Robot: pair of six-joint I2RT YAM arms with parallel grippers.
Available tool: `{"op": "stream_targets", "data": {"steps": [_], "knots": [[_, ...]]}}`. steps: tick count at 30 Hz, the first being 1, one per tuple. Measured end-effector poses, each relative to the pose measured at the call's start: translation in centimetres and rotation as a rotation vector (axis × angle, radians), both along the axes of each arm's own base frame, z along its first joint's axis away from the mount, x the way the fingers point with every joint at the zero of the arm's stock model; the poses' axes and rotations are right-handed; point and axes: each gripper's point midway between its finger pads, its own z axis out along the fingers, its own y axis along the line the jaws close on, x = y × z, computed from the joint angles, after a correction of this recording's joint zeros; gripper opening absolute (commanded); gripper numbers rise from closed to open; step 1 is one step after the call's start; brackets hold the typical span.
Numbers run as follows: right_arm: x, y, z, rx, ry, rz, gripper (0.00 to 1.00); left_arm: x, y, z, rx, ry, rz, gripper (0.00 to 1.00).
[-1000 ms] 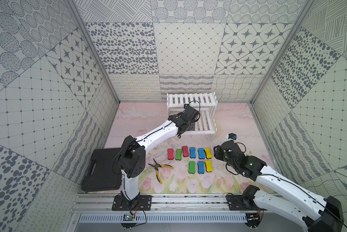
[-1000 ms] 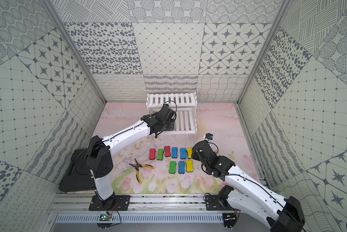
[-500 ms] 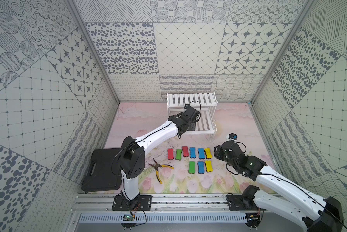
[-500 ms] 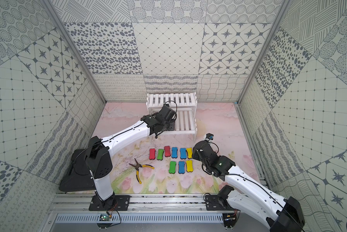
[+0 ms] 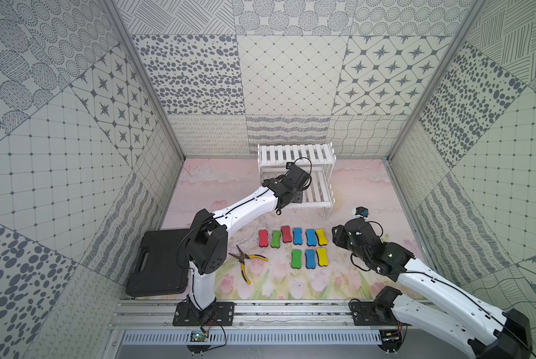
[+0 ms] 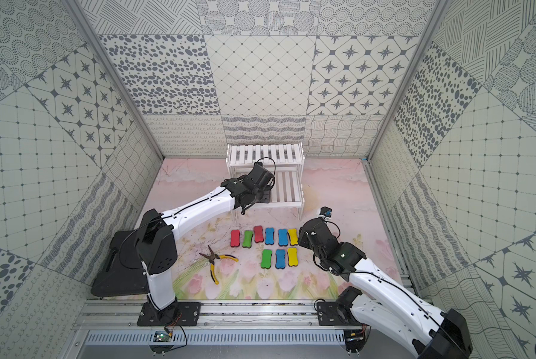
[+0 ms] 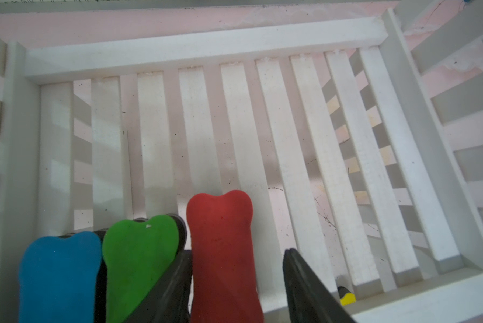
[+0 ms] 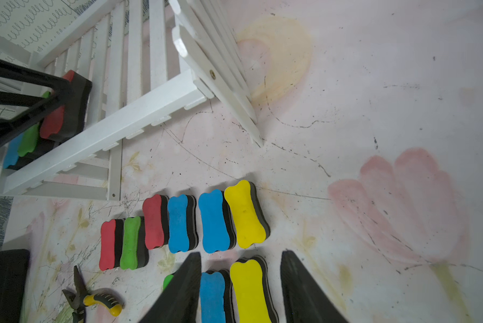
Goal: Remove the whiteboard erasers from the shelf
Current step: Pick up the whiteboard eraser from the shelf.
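Red eraser (image 7: 223,237) sat at the left front of the shelf's (image 7: 201,53) lower tier, between the left gripper's (image 7: 237,251) fingers. Green eraser (image 7: 139,251) and blue eraser (image 7: 58,274) lay beside it, the green crowding one finger. That finger touched the red pad; a gap showed at the other, so the jaws stood part open. Before the shelf lay nine erasers (image 5: 297,236) and pliers (image 5: 244,259), a black case (image 5: 158,267) farther left; the right gripper (image 8: 241,252) hovered there, open and empty.

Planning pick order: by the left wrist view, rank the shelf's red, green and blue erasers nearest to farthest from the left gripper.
1. Red eraser, between the fingers of the left gripper.
2. Green eraser, next over.
3. Blue eraser, outermost.
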Motion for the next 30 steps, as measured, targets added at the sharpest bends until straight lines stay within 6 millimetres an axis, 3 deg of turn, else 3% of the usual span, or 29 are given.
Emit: {"op": "stream_targets", "data": {"steps": [7,20,24,30], "knots": [[0.0,-0.2,-0.2,0.001,0.006,-0.006,0.5,-0.2,0.0,-0.3,0.025,0.017,-0.01,0.5],[0.0,-0.6,-0.3,0.011,0.005,-0.014,0.5,-0.3,-0.5,-1.1,0.051,0.046,-0.013,0.31],[0.0,-0.8,-0.1,0.012,-0.001,-0.018,0.5,-1.7,-0.3,-0.2,0.032,0.037,0.0,0.3],[0.2,-1.1,-0.1,-0.003,-0.006,-0.017,0.5,-6.3,1.3,1.0,-0.016,0.047,0.024,0.29]]}}
